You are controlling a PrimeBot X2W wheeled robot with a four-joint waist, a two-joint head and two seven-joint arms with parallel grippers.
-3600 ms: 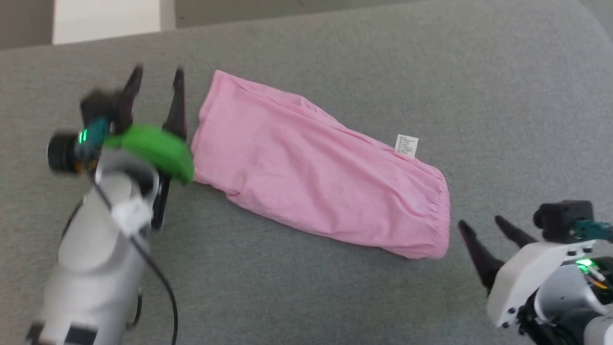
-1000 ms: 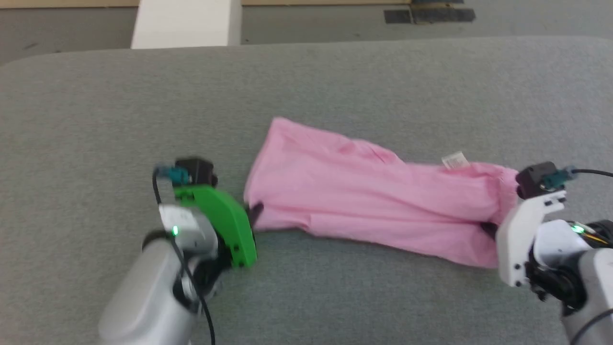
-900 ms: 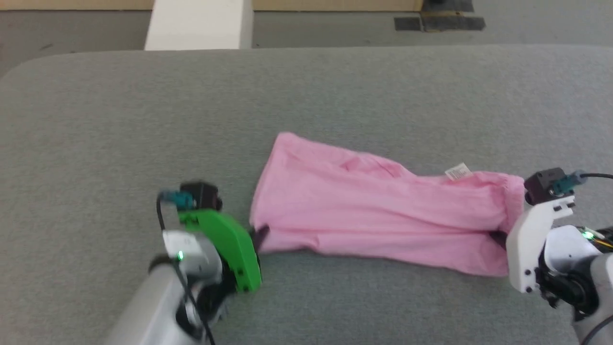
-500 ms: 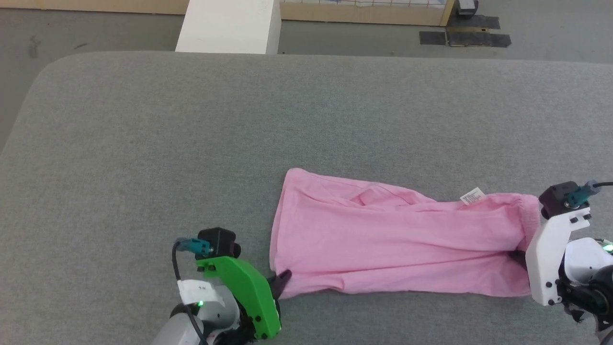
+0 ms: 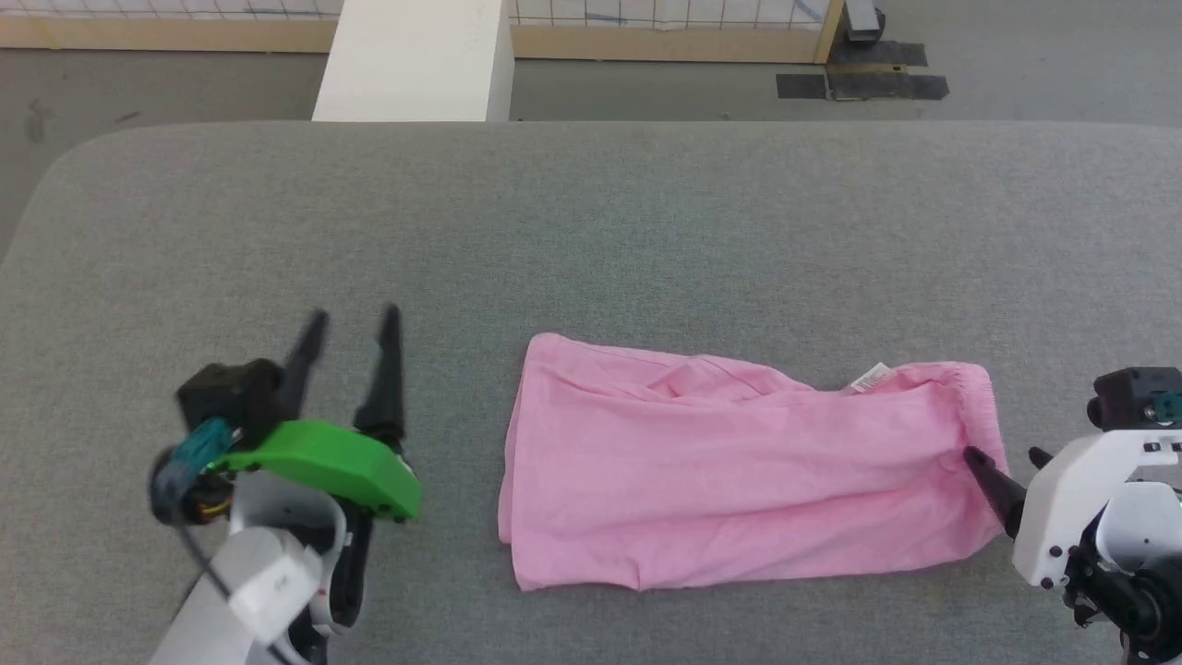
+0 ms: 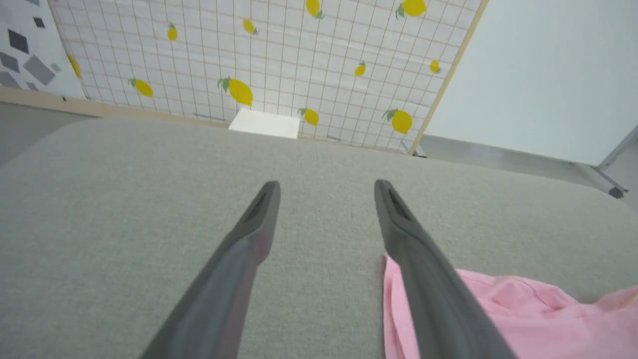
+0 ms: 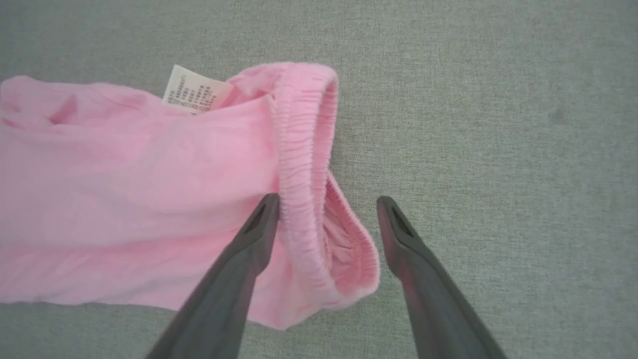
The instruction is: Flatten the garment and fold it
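Note:
The light pink garment (image 5: 739, 471) lies spread out on the grey padded surface, its gathered elastic edge (image 5: 981, 406) at the right and its white tag (image 5: 868, 377) at the far side. My left gripper (image 5: 355, 314) is open to the left of the garment, apart from it, fingers pointing away. In the left wrist view the gripper (image 6: 326, 183) holds nothing and the garment (image 6: 498, 309) shows at the lower right. My right gripper (image 5: 1002, 454) is open at the elastic end. In the right wrist view the gripper (image 7: 327, 198) straddles the elastic edge (image 7: 304, 164) below the tag (image 7: 192, 94).
The grey padded surface (image 5: 591, 231) stretches wide to the far side and to the left of the garment, with a rounded far-left corner. Beyond its far edge stand a white block (image 5: 411, 60) and a lemon-patterned grid panel (image 6: 249, 65). A dark mat (image 5: 863, 83) lies on the floor.
Half a second ago both grippers were open at the garment's near corners; both have stayed open. The left gripper has swung off to the left. The head camera also shifted.

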